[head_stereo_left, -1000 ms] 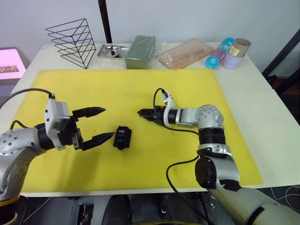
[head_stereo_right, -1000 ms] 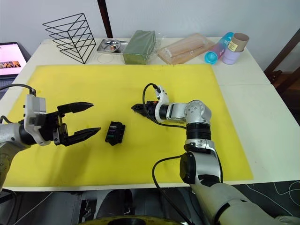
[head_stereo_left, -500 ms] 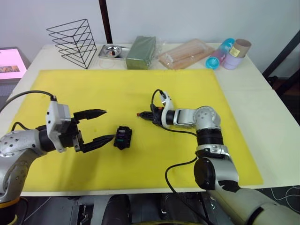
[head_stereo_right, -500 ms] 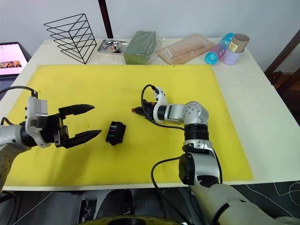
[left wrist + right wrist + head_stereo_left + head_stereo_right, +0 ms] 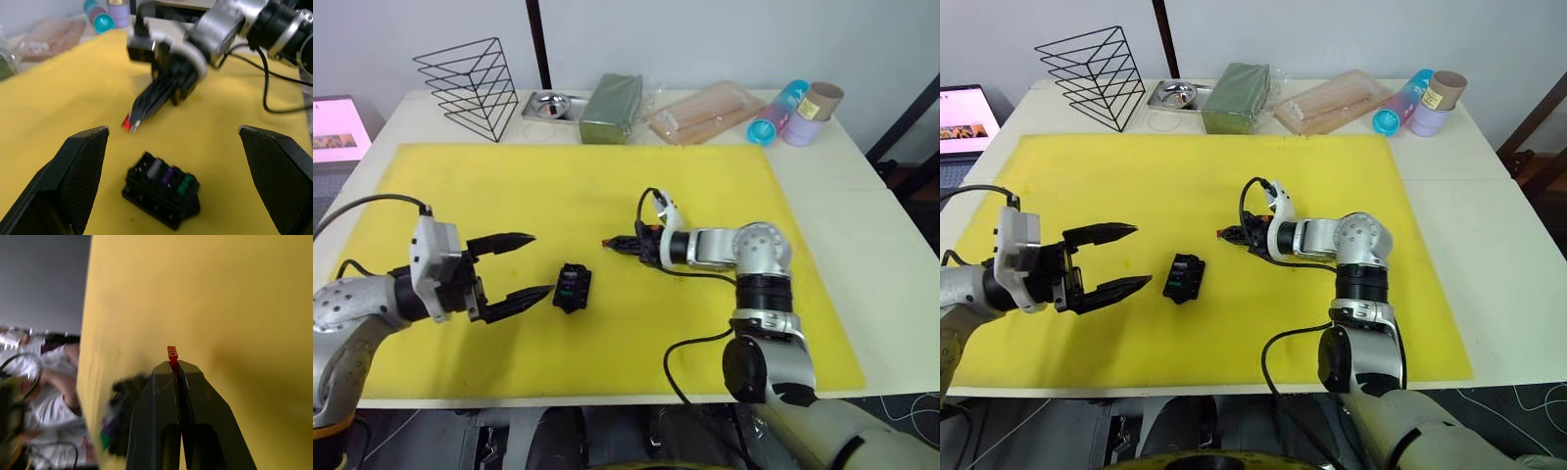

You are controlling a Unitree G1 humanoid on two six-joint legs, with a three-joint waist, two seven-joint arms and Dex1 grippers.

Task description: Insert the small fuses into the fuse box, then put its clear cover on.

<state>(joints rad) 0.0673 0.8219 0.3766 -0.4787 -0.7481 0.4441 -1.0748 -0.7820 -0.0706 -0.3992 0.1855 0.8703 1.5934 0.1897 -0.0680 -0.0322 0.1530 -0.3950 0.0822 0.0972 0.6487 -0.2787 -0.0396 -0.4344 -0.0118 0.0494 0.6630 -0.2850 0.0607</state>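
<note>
The black fuse box (image 5: 572, 287) lies on the yellow mat, with pale grey, purple and green fuses (image 5: 168, 176) standing in its slots. To its left my left gripper (image 5: 521, 267) is open, its two fingers spread apart and level with the box. To the right of the box my right gripper (image 5: 610, 243) is shut on the red fuse (image 5: 128, 123), which sticks out from its tips just above the mat (image 5: 171, 351). The clear cover is faintly in view on the mat by my right gripper.
The yellow mat (image 5: 724, 186) covers most of the white table. Along the far edge stand a black wire rack (image 5: 468, 86), a small metal tray (image 5: 547, 105), a dark-green block (image 5: 610, 95), a clear packet of wooden sticks (image 5: 700, 111) and tubes (image 5: 798, 101). A laptop (image 5: 966, 106) sits far left.
The right gripper with the red fuse has stayed about in place. The left gripper remains open beside the box. The camera has shifted slightly.
</note>
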